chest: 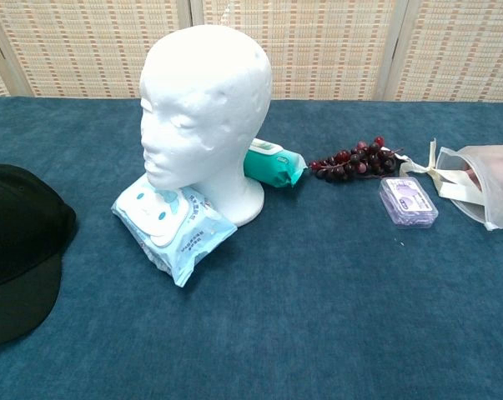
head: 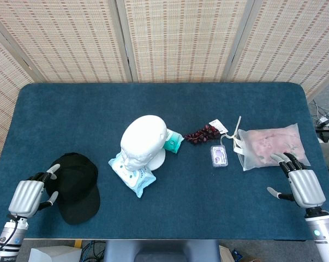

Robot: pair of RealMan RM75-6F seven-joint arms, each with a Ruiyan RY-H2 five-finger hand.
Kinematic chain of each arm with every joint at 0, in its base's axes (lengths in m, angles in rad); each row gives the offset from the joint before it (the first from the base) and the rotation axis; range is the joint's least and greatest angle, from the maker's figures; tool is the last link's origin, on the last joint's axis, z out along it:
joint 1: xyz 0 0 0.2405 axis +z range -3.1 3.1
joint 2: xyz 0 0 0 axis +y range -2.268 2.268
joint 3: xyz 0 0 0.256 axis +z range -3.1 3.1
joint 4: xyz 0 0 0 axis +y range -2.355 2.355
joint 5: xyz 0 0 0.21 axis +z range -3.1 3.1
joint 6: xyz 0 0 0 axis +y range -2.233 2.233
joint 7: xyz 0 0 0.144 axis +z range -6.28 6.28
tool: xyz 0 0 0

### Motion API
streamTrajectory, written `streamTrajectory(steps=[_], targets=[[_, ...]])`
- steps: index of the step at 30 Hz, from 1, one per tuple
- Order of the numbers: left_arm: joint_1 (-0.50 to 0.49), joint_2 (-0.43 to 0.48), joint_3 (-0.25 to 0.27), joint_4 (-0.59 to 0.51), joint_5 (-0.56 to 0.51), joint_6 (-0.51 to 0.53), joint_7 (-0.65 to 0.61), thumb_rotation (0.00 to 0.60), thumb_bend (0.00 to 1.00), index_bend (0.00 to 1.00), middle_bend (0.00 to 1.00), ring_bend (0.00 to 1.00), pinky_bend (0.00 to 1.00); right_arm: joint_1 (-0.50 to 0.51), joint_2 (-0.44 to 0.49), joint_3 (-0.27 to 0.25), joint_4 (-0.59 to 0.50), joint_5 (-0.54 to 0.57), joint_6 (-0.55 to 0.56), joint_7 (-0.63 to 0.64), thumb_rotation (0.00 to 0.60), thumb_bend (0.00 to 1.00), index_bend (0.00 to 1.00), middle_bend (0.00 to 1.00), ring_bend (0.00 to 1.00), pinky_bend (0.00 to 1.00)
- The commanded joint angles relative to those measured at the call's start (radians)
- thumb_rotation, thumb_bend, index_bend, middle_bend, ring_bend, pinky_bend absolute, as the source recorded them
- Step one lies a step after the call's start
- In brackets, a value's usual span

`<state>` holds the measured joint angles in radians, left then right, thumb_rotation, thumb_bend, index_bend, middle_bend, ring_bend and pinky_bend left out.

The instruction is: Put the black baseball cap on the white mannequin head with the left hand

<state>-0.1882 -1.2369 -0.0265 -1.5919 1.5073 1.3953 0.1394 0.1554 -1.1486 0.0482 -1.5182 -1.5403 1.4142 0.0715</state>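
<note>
We have our left hand [head: 30,197] at the crown of the black baseball cap [head: 76,186], fingers reaching onto the fabric at its left side, though whether they truly pinch it we cannot tell; the cap lies on the counter [head: 169,103] at the near left, brim towards us, soft and matte; the white mannequin head [head: 142,141] stands upright mid-counter, bare, ready to be capped; our right hand [head: 301,183] rests with fingers spread, holding nothing, by a translucent pouch [head: 270,146].

Both hands, left hand [head: 32,195] & right hand [head: 303,183]: ribbed silver backs, black fingers w/ pale tips.
</note>
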Motion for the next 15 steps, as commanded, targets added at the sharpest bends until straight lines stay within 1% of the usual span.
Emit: streamTrajectory(steps=[1, 8, 12, 15], targets=[[0.0, 0.002, 0.001, -0.003, -0.004, -0.003, 0.001, 0.6, 0.3, 0.14, 0.39, 0.34, 0.48, 0.003, 0.0, 0.002, 0.0, 0.006, -0.008, -0.002, 0.6, 0.0, 0.16, 0.19, 0.12, 0.31], [0.008, 0.007, -0.001, -0.008, -0.012, 0.008, 0.004, 0.6, 0.3, 0.14, 0.39, 0.34, 0.48, 0.013, 0.001, 0.004, -0.007, 0.008, -0.021, -0.008, 0.6, 0.0, 0.16, 0.2, 0.12, 0.31], [0.016, 0.01, 0.004, -0.012, 0.004, 0.027, -0.005, 0.6, 0.3, 0.18, 0.39, 0.34, 0.48, 0.018, 0.001, 0.002, -0.016, 0.012, -0.033, -0.027, 0.6, 0.0, 0.16, 0.21, 0.12, 0.31], [0.022, 0.016, 0.01, -0.022, 0.02, 0.041, -0.006, 0.6, 0.3, 0.23, 0.39, 0.34, 0.49, 0.016, 0.001, 0.0, -0.021, 0.002, -0.023, -0.034, 0.6, 0.0, 0.16, 0.21, 0.12, 0.31]])
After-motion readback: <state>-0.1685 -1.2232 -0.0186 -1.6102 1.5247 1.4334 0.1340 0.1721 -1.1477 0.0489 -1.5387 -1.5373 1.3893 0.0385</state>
